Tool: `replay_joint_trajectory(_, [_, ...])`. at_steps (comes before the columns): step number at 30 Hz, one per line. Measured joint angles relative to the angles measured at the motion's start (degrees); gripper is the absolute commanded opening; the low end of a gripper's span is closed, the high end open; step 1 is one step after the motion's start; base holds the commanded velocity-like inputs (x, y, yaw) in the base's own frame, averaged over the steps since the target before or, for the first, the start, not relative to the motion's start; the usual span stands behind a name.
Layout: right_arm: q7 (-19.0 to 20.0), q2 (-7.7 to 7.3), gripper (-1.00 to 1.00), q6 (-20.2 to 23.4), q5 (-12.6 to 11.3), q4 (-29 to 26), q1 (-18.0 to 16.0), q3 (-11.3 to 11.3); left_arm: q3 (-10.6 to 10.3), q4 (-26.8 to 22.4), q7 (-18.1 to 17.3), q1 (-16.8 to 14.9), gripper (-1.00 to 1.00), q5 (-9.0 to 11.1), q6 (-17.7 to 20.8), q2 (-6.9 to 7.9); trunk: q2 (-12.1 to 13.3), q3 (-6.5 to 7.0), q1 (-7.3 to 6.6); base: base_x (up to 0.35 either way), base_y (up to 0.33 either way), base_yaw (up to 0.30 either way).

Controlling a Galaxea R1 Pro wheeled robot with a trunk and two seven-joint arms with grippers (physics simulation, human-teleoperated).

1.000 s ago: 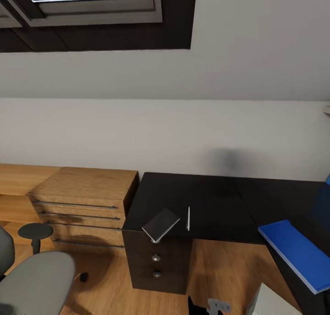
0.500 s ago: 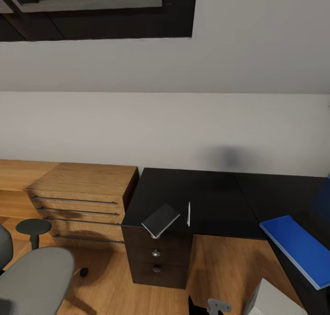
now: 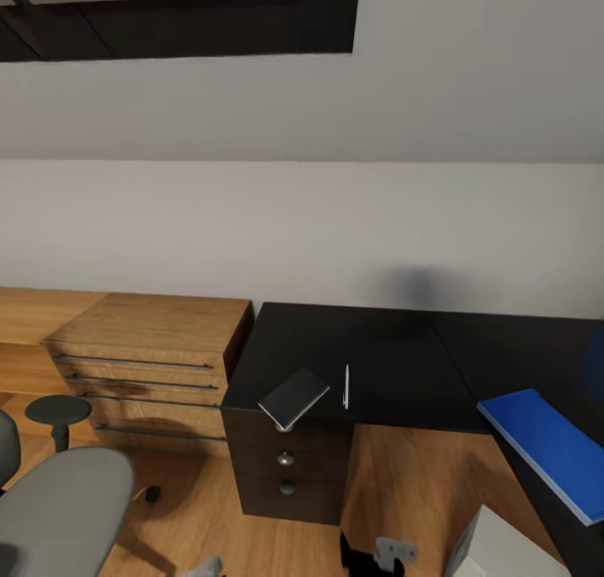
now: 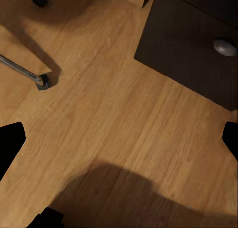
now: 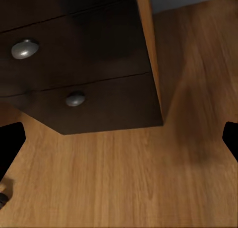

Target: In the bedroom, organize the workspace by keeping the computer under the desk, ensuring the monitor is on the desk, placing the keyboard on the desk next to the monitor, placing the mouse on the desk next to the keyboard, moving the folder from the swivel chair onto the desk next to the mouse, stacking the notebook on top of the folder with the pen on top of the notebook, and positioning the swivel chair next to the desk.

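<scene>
Take the drawer unit [image 3: 289, 468] as your mark: the notebook [image 3: 294, 397] lies on the desk [image 3: 377, 359] right above it, one corner overhanging the front edge, with the pen [image 3: 346, 387] just beside it. The folder [image 3: 549, 447] sits well off along the desk's other wing. Both pincers hang wide and empty over the floor, so roll in square and grip the overhanging corner.

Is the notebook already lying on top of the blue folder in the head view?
No. The notebook lies at the desk edge above the drawers, beside the pen, far apart from the folder.
</scene>
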Motion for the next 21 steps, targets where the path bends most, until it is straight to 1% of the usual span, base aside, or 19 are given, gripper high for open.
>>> replay_joint_trajectory(6, [0.0, -0.03, 1.00, 0.6, -0.2, -6.8, 0.0, -0.2, -0.1, -11.3, 0.2, 0.0, 1.00, 0.4, 10.7, 1.56, -2.4, -1.08, 1.32, 0.000, 0.000, 0.000])
replay_joint_trajectory(8, [0.1, -0.05, 1.00, 0.7, -0.3, -9.1, 0.0, -0.3, -0.1, -14.9, 0.3, 0.0, 1.00, 0.4, 13.6, 1.93, -3.2, -1.45, 1.76, 0.000, 0.000, 0.000])
replay_joint_trajectory(11, [0.1, -0.08, 1.00, 0.9, -0.5, -12.2, -0.1, -0.5, -0.1, -19.4, 0.3, 0.0, 1.00, 0.6, 16.3, 2.42, -4.4, -1.99, 2.42, 0.000, 0.000, 0.000])
replay_joint_trajectory(14, [0.2, -0.08, 1.00, 1.6, -0.8, -14.8, -0.1, -0.6, 0.0, -22.7, 0.3, 0.0, 1.00, 1.7, 17.8, 3.42, -5.6, -2.53, 3.07, 0.000, 0.000, 0.000])
replay_joint_trajectory(15, [0.2, -0.06, 1.00, 2.5, -1.0, -16.4, -0.2, -0.6, -0.1, -24.6, 0.4, 0.0, 1.00, 3.0, 18.4, 4.35, -6.0, -2.71, 3.29, 0.000, 0.000, 0.000])
replay_joint_trajectory(18, [0.3, -0.03, 1.00, 4.8, -1.6, -18.9, -0.2, -0.6, -0.1, -27.7, 0.7, 0.0, 1.00, 5.6, 19.0, 5.79, -7.2, -3.25, 3.95, 0.000, 0.000, 0.000])
replay_joint_trajectory(19, [0.3, -0.05, 1.00, 6.6, -2.2, -20.8, -0.2, -0.6, -0.2, -29.9, 1.4, 0.0, 1.00, 7.4, 19.4, 6.72, -7.6, -3.42, 4.17, 0.000, 0.000, 0.000])
replay_joint_trajectory(20, [0.4, -0.06, 1.00, 7.7, -2.6, -21.8, -0.2, -0.7, -0.2, -31.2, 2.0, 0.0, 1.00, 8.3, 19.7, 7.26, -8.0, -3.61, 4.39, 0.000, 0.000, 0.000])
replay_joint_trajectory(21, [0.6, -0.06, 1.00, 11.5, -5.1, -25.5, -0.2, -0.9, -0.3, -36.3, 5.4, 0.0, 1.00, 11.5, 21.7, 9.76, -8.4, -3.78, 4.61, 0.000, 0.000, 0.000])
